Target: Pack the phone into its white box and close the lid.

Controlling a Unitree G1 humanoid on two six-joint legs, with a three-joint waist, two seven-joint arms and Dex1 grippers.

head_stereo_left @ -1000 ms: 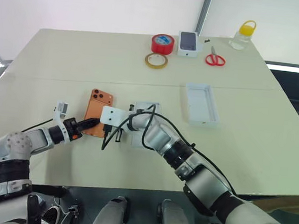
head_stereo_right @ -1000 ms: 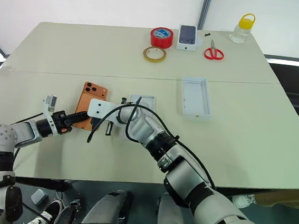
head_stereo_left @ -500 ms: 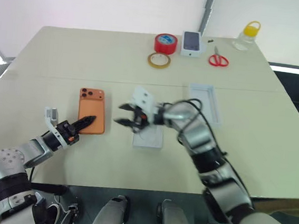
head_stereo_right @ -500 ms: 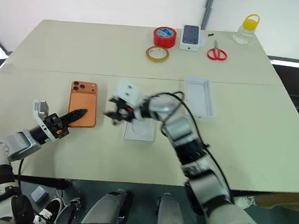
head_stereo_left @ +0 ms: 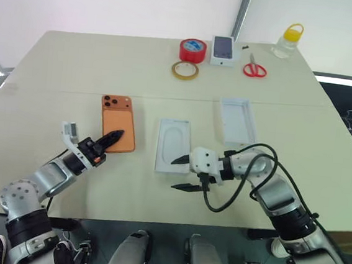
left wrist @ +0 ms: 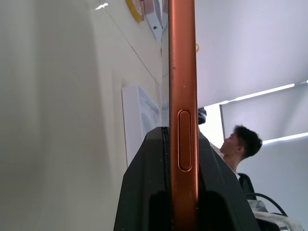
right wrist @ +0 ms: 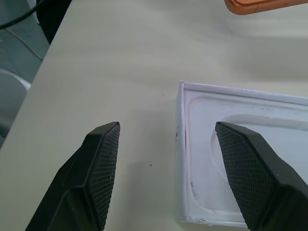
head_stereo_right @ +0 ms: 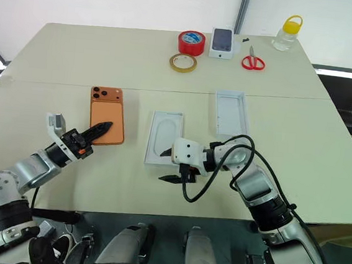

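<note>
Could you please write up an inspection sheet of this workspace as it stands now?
Surface: beige table, a seam across it.
Job's things: orange phone pinched at its near edge; white box beside it; lid lying open side up, further right.
Clutter: red tape roll, clear tape ring, small carton, scissors, yellow-capped bottle at the far edge.
Grippers: left gripper shut on phone; right gripper open, by the box's near end.
Cables: black cable looping off the right arm.
Surroundings: a person nearby.

A pale beige table stands before a white wall crossed by a grey pole.
</note>
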